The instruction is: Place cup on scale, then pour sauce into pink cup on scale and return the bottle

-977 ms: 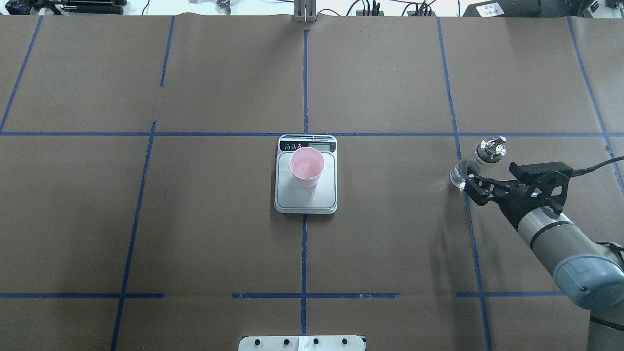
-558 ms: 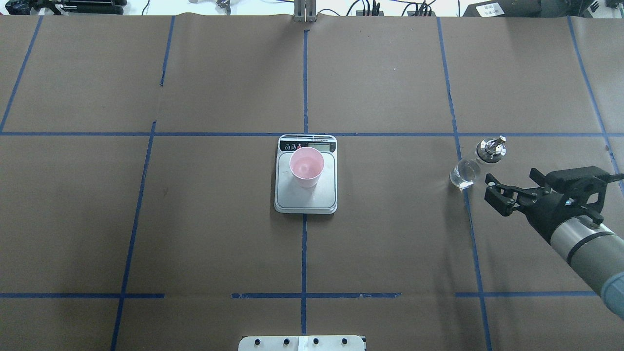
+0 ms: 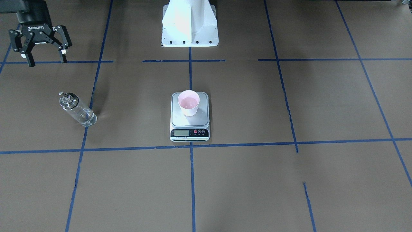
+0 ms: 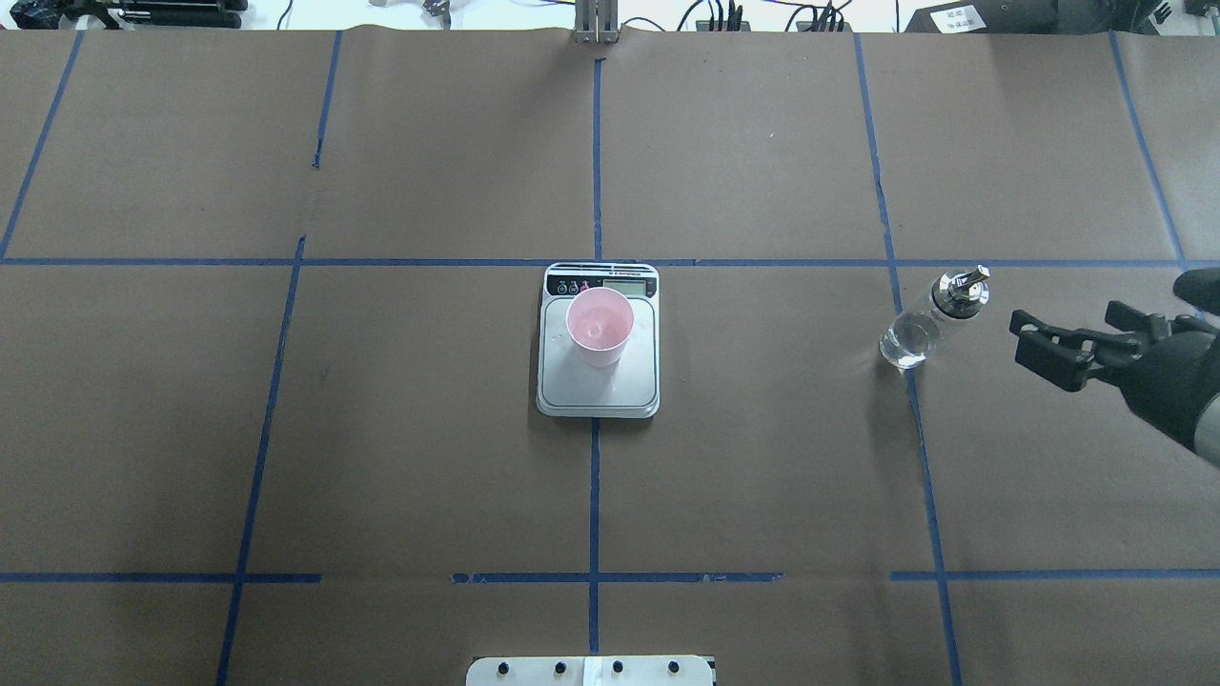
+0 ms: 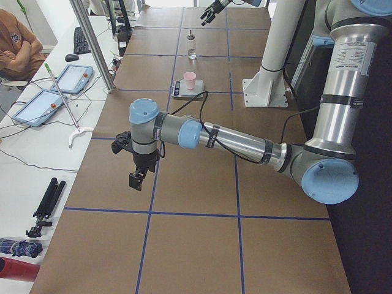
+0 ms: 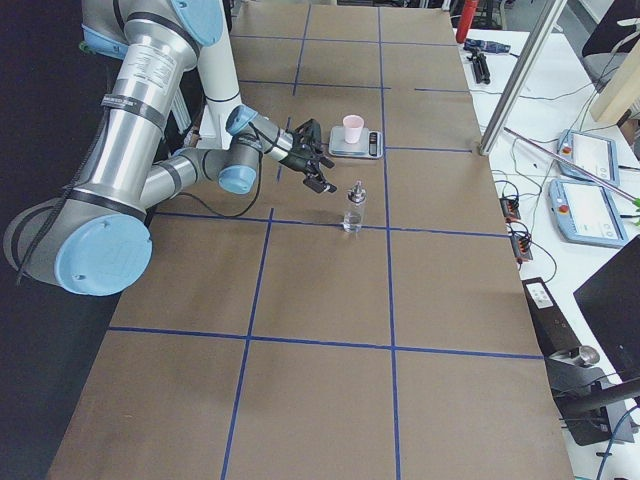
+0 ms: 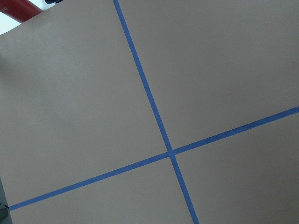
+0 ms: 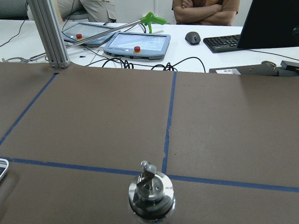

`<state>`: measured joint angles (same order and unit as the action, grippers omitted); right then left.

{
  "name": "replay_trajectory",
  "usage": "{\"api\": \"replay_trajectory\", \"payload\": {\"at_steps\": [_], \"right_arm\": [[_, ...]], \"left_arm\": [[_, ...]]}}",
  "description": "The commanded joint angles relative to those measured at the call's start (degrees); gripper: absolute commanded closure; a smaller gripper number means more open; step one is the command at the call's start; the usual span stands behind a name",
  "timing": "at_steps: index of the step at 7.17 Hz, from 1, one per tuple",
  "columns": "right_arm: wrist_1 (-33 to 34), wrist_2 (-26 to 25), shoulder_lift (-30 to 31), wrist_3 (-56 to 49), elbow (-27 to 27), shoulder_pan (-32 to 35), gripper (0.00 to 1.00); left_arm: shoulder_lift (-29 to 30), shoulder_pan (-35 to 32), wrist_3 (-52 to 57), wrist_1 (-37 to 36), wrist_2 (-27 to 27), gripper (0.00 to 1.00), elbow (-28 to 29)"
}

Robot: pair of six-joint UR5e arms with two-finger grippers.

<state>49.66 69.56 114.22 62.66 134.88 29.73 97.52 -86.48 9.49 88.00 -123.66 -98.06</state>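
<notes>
The pink cup (image 3: 189, 103) stands upright on the silver scale (image 3: 190, 123) at the table's middle, also in the overhead view (image 4: 599, 327). The clear glass bottle (image 4: 920, 324) with its metal spout stands upright on the paper to the robot's right, free of any gripper; it also shows in the front view (image 3: 79, 111) and the right wrist view (image 8: 150, 193). My right gripper (image 4: 1037, 345) is open and empty, apart from the bottle on its left (image 3: 47, 60). My left gripper (image 5: 136, 179) hangs over bare table far to the left; it is open and empty.
The white robot base (image 3: 190, 25) stands behind the scale. Blue tape lines (image 7: 154, 116) cross the brown paper. An aluminium post (image 8: 46, 32), tablets and a keyboard lie beyond the table's far edge, with people seated there.
My right gripper, which was around the bottle's base, has drawn back to the right and away from it. The bottle stays standing where it was. Cup and scale have not moved.
</notes>
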Motion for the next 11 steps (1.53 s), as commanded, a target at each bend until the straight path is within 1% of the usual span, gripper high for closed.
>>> {"api": "replay_trajectory", "payload": {"at_steps": [1,2,3,4,5,6,7,8,9,10,11], "right_arm": [[2.2,23.4,-2.0,-14.1,-0.6,18.9,0.0],[1.8,35.6,-3.1,-21.2,-3.8,29.5,0.0],[1.2,48.0,-5.7,-25.4,-9.6,40.1,0.0],[2.3,54.0,-5.8,-25.4,-12.0,44.0,0.0],[2.6,54.1,-9.1,-25.7,-18.7,44.2,0.0],[6.2,57.6,-12.1,-25.7,-22.9,45.7,0.0],[16.8,62.1,-15.0,-27.2,-22.6,47.5,0.0],[28.0,66.8,-19.9,-33.3,-22.3,51.9,0.0],[35.8,67.8,-20.6,-43.2,-21.5,53.7,0.0],[40.4,66.2,-20.5,-56.7,-22.0,56.5,0.0],[46.8,63.4,-20.8,-66.1,-21.9,58.1,0.0]], "left_arm": [[0.2,0.0,0.0,-0.1,-0.1,0.0,-0.4],[0.3,0.0,0.0,-0.2,-0.1,0.0,-0.8],[0.5,0.0,0.0,-1.8,-0.1,0.0,-1.5],[1.0,0.0,0.1,-3.1,-0.1,0.0,-2.1],[1.0,0.0,0.2,-3.1,-0.1,0.0,-2.0],[0.9,0.0,0.4,-3.1,-0.1,0.0,-1.7],[0.7,0.0,0.6,-3.2,-0.1,0.0,-1.8],[0.8,0.0,0.7,-4.1,-0.2,0.0,-1.4],[0.7,0.0,0.7,-4.1,-0.2,0.0,-1.4],[0.5,0.0,0.7,-4.1,-0.3,0.0,-1.4],[0.0,-0.1,0.9,-4.0,-0.4,0.0,-1.3]]}}
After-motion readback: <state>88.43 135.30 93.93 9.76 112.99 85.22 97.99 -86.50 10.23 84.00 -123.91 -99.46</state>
